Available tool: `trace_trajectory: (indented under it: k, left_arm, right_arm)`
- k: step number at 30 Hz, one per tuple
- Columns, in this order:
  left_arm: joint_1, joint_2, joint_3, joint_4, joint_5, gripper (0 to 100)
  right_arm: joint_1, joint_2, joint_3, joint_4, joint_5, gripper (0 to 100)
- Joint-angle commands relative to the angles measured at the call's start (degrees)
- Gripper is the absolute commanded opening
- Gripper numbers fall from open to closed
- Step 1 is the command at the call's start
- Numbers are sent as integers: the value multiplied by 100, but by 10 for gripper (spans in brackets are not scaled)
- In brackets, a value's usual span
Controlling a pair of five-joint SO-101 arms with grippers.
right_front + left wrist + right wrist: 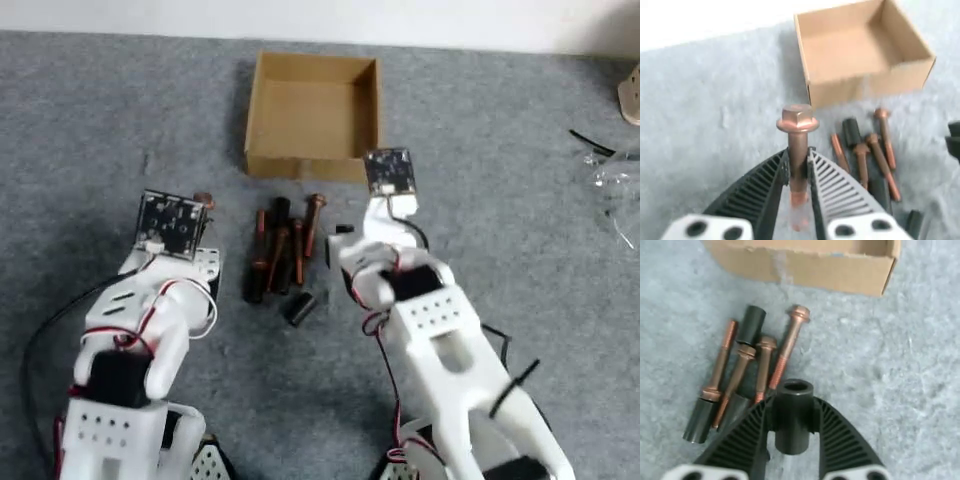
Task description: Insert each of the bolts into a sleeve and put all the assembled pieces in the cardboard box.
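Currently, on the grey surface:

1. left hand: clenched on one copper-coloured bolt. It stands upright between the ribbed fingers, with the flanged hexagonal head clear above the fingertips and the shank running down between them toward the palm.

2. right hand: clenched on one black sleeve. It stands upright between the ribbed fingers, open bore facing up, upper end just past the fingertips.

3. pile: loose bolts and sleeves lying flat on the surface between the two hands, just beyond the right hand's fingertips and off to its left. Four bolts counted in the right wrist view, roughly parallel, touching or overlapping, three heads toward the box and one away. Black sleeves are mixed among them; their number cannot be told.

4. stray sleeve: black, lying on its side just apart from the pile, on the side nearer the arms' bases, behind both hands.

5. box: cardboard, open top, inner floor and walls in view. Sits ahead of both hands, beyond the pile; neither hand touches it.

6. held bolt and held sleeve: well apart, each at its own hand, the pile between them.

7. other: clear plastic item with a dark cable, far out to the right of the right hand.
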Motion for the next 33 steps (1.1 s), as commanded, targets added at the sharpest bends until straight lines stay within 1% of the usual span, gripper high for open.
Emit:
trace_trajectory:
  k: [1, 6, 9, 13, 16, 21, 25, 28, 30, 33]
  left_arm:
    - [-66, -382, -374, -343, -26, 5]
    - [-40, -435, -558, -835, 0, 5]
    - [-75, -435, -558, -1081, 563, 5]
    - [40, -435, -558, -1398, 1354, 5]
    - [180, -453, -558, -1600, 1635, 6]
    - [646, -488, -558, -2092, 1618, 6]
    - [1051, -488, -558, -2303, 1609, 6]
    - [1042, -488, -567, -2365, 1609, 7]
    - [831, -488, -558, -2347, 1626, 7]
    - [760, -488, -549, -2365, 1644, 7]
  right_arm:
    - [-198, -769, 224, -391, 220, 4]
    - [-435, -1912, 1007, -769, 334, 4]
    - [-549, -2738, 1464, -866, 334, 4]
    - [-734, -3890, 1974, -866, 334, 4]
    - [-866, -4681, 2334, -866, 334, 4]
    - [-945, -5780, 2818, -866, 334, 4]
    - [-1086, -6457, 3134, -866, 334, 4]
    - [-1095, -6888, 3354, -866, 334, 4]
    - [-1095, -7143, 3459, -866, 334, 4]
    - [-1147, -7143, 3512, -866, 334, 4]
